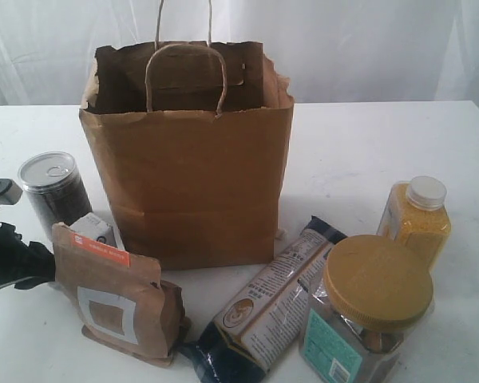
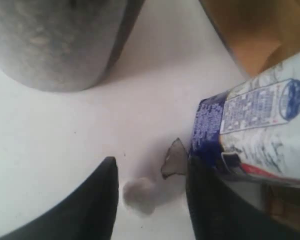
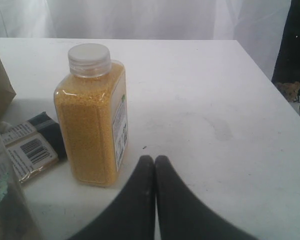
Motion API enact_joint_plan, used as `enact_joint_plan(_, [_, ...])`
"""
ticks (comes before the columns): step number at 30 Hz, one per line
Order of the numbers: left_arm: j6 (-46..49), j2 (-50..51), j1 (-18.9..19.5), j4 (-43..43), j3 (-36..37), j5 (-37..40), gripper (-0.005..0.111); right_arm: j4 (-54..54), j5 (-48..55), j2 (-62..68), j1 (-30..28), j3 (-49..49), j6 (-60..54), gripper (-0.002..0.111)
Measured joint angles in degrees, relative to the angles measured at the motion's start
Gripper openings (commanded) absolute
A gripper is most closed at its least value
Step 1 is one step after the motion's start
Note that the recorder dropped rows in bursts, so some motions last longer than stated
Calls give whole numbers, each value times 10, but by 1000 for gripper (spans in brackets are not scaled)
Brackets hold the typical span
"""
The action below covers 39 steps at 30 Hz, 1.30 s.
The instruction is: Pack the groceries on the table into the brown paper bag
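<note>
a: left gripper (image 2: 150, 169)?
b: jaws apart, nothing between; small white-blue carton (image 2: 255, 125) just beside one finger.
a: right gripper (image 3: 155, 160)?
b: clenched, empty, near yellow bottle (image 3: 92, 115).
a: brown paper bag (image 1: 191, 175)?
b: upright, mid-table (image 1: 367, 144).

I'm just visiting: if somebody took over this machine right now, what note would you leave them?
Left gripper: open, empty, low over the white table beside the small white-blue carton.
Right gripper: shut, empty, near the yellow white-capped bottle.
Also on the table, outside the tall brown paper bag: grey pull-tab can, brown orange-striped pouch, long dark-blue packet, big gold-lidded clear jar.
Done: nothing packed. Left: all six groceries.
</note>
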Motion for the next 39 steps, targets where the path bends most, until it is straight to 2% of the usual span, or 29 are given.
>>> enact_joint_plan(9, [1, 7, 0, 0, 0, 0, 0, 0, 0, 0, 0, 0, 0, 0])
enact_joint_plan(17, [1, 2, 0, 0, 0, 4, 0, 0, 0, 0, 0, 0, 0, 0])
enact_joint_plan(21, [-10, -39, 0, 8, 0, 5, 0, 0, 0, 0, 0, 0, 0, 0])
enact_joint_plan(26, [-130, -130, 0, 123, 0, -5, 0, 0, 0, 0, 0, 0, 0, 0])
enact_joint_plan(29, [-215, -197, 0, 187, -3, 20, 0, 0, 0, 0, 0, 0, 0, 0])
enact_joint_plan(34, [-271, -291, 0, 221, -66, 93, 0, 0, 0, 0, 0, 0, 0, 0])
enact_joint_plan(37, [-276, -325, 0, 218, -117, 81, 0, 0, 0, 0, 0, 0, 0, 0])
enact_joint_plan(39, [-278, -329, 0, 188, -151, 73, 0, 0, 0, 0, 0, 0, 0, 0])
